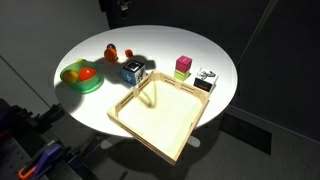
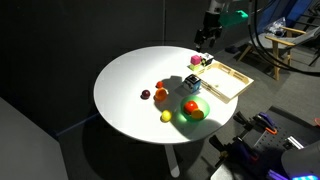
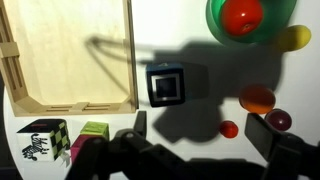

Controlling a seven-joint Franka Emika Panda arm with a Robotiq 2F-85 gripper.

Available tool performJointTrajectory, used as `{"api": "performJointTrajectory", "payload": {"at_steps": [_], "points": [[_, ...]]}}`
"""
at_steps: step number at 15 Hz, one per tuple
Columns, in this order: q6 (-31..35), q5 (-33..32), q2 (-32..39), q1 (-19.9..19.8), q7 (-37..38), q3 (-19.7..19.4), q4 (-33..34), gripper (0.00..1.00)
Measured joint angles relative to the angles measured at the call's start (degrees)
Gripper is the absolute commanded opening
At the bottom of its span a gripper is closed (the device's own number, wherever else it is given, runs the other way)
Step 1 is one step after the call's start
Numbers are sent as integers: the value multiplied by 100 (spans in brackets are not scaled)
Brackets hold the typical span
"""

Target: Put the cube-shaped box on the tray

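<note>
In the wrist view the end effector (image 3: 200,130) was seen released, its two fingers (image 3: 140,122) spread wide over the white surface (image 3: 170,20) and grasping nothing. The cube-shaped box (image 3: 166,85) was found resting on the surface rather than on the tray (image 3: 132,50) — it was set just beside the tray's wooden rim, at 3 o'clock from it, with the green bowl (image 3: 278,15) at about 1 o'clock. The pink-and-green block (image 3: 95,132) and the black-and-white box (image 3: 40,140) were seen at about 8 o'clock from the cube-shaped box.
</note>
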Motion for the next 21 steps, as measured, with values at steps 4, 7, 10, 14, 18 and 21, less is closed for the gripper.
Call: {"api": "performJointTrajectory", "payload": {"at_steps": [4,7,10,14,18,21], "points": [[45,0,590,-4,2,-16,400,100],[46,0,904,-5,9,-48,625,100],[46,0,1042,-7,10,-67,740,100],[46,0,1047,-7,10,-67,766,100],[46,0,1048,-7,10,-67,764,100],[46,0,1123,-7,-2,-67,758,100]]}}
